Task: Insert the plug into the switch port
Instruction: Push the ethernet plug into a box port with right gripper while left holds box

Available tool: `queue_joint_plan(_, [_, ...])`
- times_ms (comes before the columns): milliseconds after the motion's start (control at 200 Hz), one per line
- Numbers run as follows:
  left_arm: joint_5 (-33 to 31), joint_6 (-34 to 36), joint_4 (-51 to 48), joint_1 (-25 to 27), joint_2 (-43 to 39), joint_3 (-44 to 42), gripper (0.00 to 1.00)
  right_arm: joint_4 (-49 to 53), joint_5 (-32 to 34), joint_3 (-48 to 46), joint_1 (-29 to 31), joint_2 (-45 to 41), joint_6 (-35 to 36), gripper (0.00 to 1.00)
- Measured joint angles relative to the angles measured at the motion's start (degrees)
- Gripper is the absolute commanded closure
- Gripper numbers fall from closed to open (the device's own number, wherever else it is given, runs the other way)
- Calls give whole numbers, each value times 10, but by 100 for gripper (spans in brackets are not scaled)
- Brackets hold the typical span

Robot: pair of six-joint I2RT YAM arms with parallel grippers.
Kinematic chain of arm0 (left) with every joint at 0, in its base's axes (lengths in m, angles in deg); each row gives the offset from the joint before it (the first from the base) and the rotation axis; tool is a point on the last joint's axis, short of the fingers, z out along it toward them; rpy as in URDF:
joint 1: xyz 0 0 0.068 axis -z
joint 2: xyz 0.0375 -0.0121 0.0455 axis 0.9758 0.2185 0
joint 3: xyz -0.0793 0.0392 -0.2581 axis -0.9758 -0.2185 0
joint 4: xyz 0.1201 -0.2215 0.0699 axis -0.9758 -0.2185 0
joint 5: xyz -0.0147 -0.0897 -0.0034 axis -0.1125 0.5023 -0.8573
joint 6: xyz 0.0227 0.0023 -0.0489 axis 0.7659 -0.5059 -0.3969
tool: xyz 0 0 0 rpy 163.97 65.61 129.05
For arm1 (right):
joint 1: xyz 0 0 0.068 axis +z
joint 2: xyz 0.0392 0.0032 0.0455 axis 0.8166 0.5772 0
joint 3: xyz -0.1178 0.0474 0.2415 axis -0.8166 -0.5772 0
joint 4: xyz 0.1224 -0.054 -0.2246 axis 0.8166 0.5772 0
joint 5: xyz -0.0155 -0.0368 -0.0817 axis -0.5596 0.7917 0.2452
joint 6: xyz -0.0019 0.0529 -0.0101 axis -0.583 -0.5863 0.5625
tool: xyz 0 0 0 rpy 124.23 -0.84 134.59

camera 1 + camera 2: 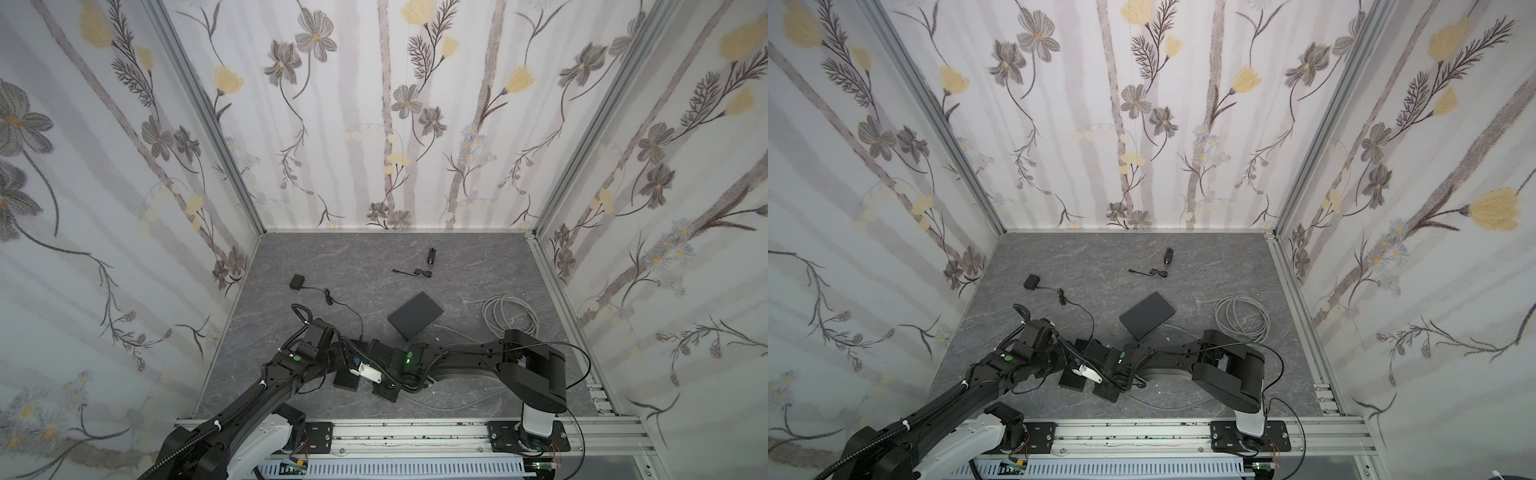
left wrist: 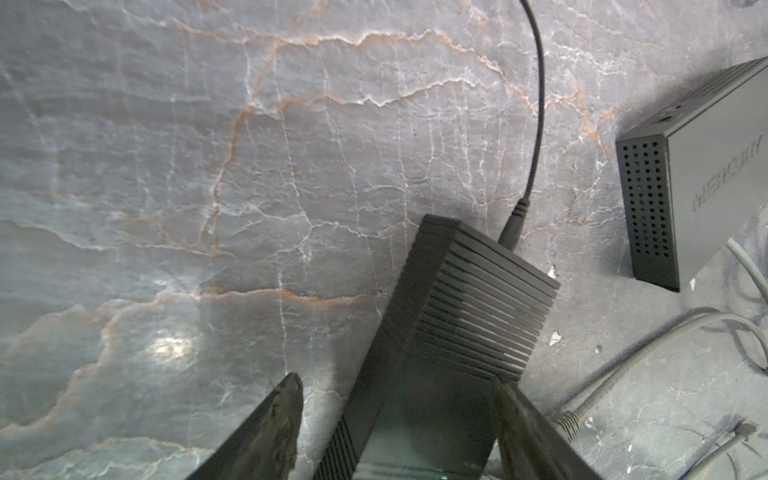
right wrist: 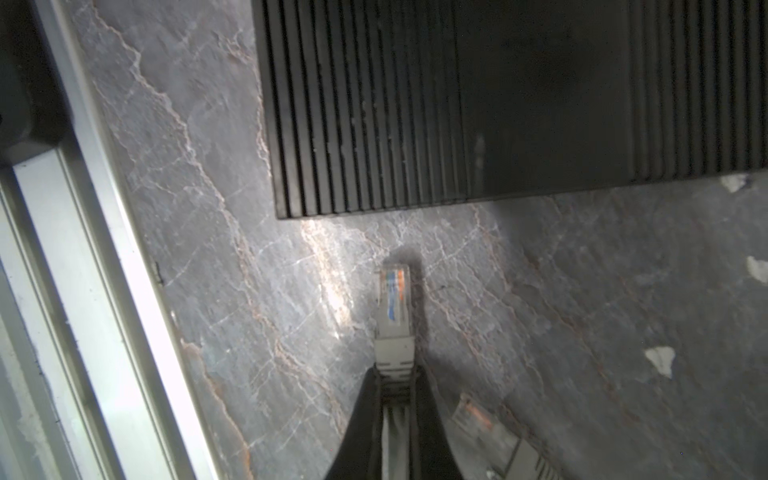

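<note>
Right tool (image 3: 394,376) pressed together on the plug (image 3: 394,299) boot, plug tip over the tabletop (image 3: 249,332), near the switch (image 3: 457,104) ribbed edge but apart from it, left tool (image 2: 397,380) spread, fingers (image 2: 282,419) either side of the switch, one visibly clear of it.

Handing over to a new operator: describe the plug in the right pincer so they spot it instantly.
On the grey marbled tabletop, find the ribbed black box. Just short of its edge is a clear RJ45 plug on a grey cable, pointing at the box. Unlike the second plug beside it, this one is clamped by its grey boot in the right pincer.
</note>
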Motion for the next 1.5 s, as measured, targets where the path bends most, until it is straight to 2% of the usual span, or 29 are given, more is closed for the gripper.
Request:
queue_joint_plan(789, [-30,-9,22,2,2,-22,32,68,-4,64,-3,30,8,100])
queue_joint_plan(1104, [-42,-21,5,-7,-26,-26,31,58,-4,62,-3,29,9,100])
queue_joint_plan(1379, [47,-20,29,-65,-76,-54,44,-68,-2,-30,-3,-22,2,100])
queue_joint_plan(1499, [72,-20,40,-73,-76,-56,45,-102,1,-70,-3,-45,-3,100])
